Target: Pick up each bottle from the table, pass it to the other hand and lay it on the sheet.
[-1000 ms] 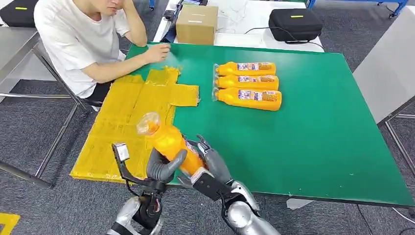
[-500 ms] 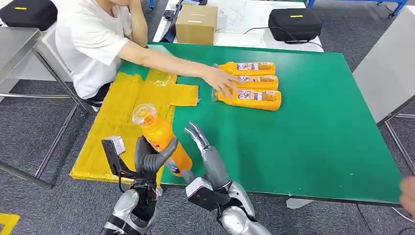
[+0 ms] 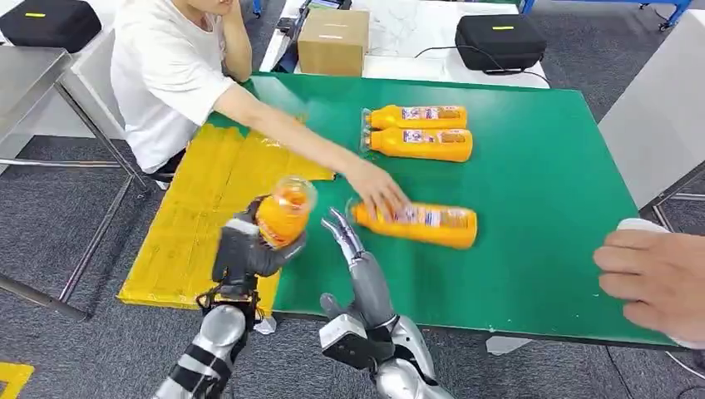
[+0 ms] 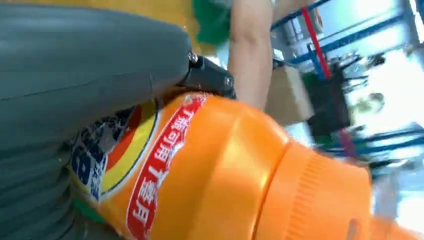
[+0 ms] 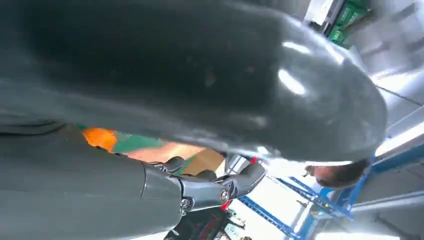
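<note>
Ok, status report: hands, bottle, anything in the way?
Left robot hand holds a bottle over the sheet. Right robot hand open. Person's hand on another bottle just ahead.

A person in a white T-shirt [image 3: 162, 75] sits at the far-left corner of the green table [image 3: 540, 241], one arm extended over it. A cardboard box [image 3: 333, 41] and a black case [image 3: 500, 40] rest on the white surface beyond. A second black case [image 3: 50, 22] lies far left. Another person's hand [image 3: 657, 278] enters at right.
</note>
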{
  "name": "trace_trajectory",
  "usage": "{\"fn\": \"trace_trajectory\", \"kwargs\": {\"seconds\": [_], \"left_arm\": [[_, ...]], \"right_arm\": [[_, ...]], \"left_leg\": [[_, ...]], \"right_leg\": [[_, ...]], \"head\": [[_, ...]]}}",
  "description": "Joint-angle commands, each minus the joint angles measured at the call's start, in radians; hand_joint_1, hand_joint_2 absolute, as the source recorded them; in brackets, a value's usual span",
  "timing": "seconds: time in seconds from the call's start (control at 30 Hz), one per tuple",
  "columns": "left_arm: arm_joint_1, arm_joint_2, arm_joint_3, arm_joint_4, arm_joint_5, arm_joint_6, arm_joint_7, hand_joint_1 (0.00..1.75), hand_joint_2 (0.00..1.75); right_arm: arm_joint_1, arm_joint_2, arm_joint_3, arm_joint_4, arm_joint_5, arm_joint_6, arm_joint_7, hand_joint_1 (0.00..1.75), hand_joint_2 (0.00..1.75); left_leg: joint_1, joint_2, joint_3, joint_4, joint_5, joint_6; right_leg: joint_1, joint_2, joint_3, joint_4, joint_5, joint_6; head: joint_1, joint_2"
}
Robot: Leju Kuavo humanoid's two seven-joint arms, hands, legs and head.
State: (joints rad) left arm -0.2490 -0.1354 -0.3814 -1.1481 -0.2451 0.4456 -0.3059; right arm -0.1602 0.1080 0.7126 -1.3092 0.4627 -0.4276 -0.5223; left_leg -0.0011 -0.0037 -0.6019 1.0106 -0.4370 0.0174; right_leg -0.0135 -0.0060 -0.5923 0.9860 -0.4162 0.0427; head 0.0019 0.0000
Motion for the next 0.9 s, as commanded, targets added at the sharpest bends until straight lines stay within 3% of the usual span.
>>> {"fn": "trace_trajectory", "kwargs": {"seconds": [0.03, 0.17, 0.33, 0.5, 0.53, 0.57, 0.6, 0.63, 0.83, 0.9], "left_arm": [[-0.352, 0.189, -0.033, 0.577, -0.523, -0.073, 0.259, 1.75, 1.75], [-0.422, 0.199, 0.008, 0.715, -0.618, -0.186, 0.333, 1.75, 1.75], [-0.463, 0.188, -0.004, 0.785, -0.7, -0.245, 0.4, 1.75, 1.75], [-0.493, 0.219, -0.037, 0.833, -0.789, -0.359, 0.46, 1.75, 1.75], [-0.492, 0.22, -0.031, 0.834, -0.785, -0.367, 0.454, 1.59, 1.75], [-0.486, 0.218, -0.011, 0.831, -0.768, -0.383, 0.437, 0.82, 1.75], [-0.478, 0.214, 0.02, 0.826, -0.747, -0.405, 0.415, 0.24, 1.75], [-0.47, 0.209, 0.045, 0.821, -0.725, -0.414, 0.397, 0.05, 1.75], [-0.399, 0.153, 0.214, 0.761, -0.519, -0.497, 0.181, 0.0, 1.75], [-0.387, 0.15, 0.217, 0.751, -0.504, -0.5, 0.162, 0.0, 1.75]], "right_arm": [[0.033, 0.044, -0.082, 0.046, -0.082, 0.046, -0.064, 0.0, 0.0], [0.049, 0.075, -0.082, 0.07, -0.141, 0.04, -0.079, 0.0, 0.0], [0.049, 0.066, -0.083, 0.119, -0.201, 0.054, -0.115, 0.0, 0.0], [0.08, 0.08, -0.093, 0.093, -0.21, 0.064, -0.112, 0.0, 0.0], [0.08, 0.081, -0.094, 0.093, -0.21, 0.065, -0.112, 0.0, 0.0], [0.08, 0.08, -0.096, 0.097, -0.211, 0.07, -0.112, 0.0, 0.0], [0.08, 0.082, -0.105, 0.102, -0.211, 0.077, -0.111, 0.0, 0.0], [0.081, 0.083, -0.11, 0.106, -0.211, 0.082, -0.111, 0.0, 0.0], [0.065, 0.07, -0.111, 0.145, -0.241, 0.099, -0.133, 0.0, 0.0], [0.062, 0.068, -0.109, 0.151, -0.247, 0.1, -0.139, 0.0, 0.0]], "left_leg": [[0.001, 0.001, 0.004, -0.002, 0.001, -0.002], [0.002, -0.001, 0.004, -0.001, 0.002, -0.003], [0.003, 0.001, 0.005, -0.001, 0.001, -0.003], [0.003, 0.002, 0.004, -0.001, 0.0, -0.003], [0.002, 0.001, 0.003, -0.001, 0.001, -0.003], [0.002, 0.002, 0.003, -0.001, 0.001, -0.003], [0.002, 0.003, 0.004, -0.001, 0.001, -0.003], [0.002, 0.005, 0.006, -0.001, 0.001, -0.004], [0.002, 0.003, 0.006, -0.002, 0.002, -0.004], [0.002, 0.003, 0.008, -0.003, 0.002, -0.004]], "right_leg": [[0.001, 0.001, 0.003, -0.001, 0.0, -0.002], [0.002, -0.001, 0.004, 0.0, -0.001, -0.002], [0.002, 0.001, 0.004, 0.001, -0.001, -0.002], [0.002, 0.003, 0.003, 0.001, -0.001, -0.002], [0.001, 0.002, 0.003, 0.001, 0.0, -0.001], [0.002, 0.004, 0.003, 0.001, 0.0, -0.002], [0.001, 0.004, 0.003, 0.001, 0.0, -0.001], [0.002, 0.006, 0.004, 0.001, 0.001, -0.002], [0.001, 0.003, 0.004, 0.001, 0.001, -0.002], [0.002, 0.004, 0.006, 0.0, 0.002, -0.004]], "head": [[0.0, 0.0], [0.001, 0.0], [0.0, 0.0], [0.0, 0.0], [0.0, 0.0], [0.0, 0.0], [0.0, 0.0], [0.0, 0.0], [0.0, 0.0], [0.0, 0.0]]}}
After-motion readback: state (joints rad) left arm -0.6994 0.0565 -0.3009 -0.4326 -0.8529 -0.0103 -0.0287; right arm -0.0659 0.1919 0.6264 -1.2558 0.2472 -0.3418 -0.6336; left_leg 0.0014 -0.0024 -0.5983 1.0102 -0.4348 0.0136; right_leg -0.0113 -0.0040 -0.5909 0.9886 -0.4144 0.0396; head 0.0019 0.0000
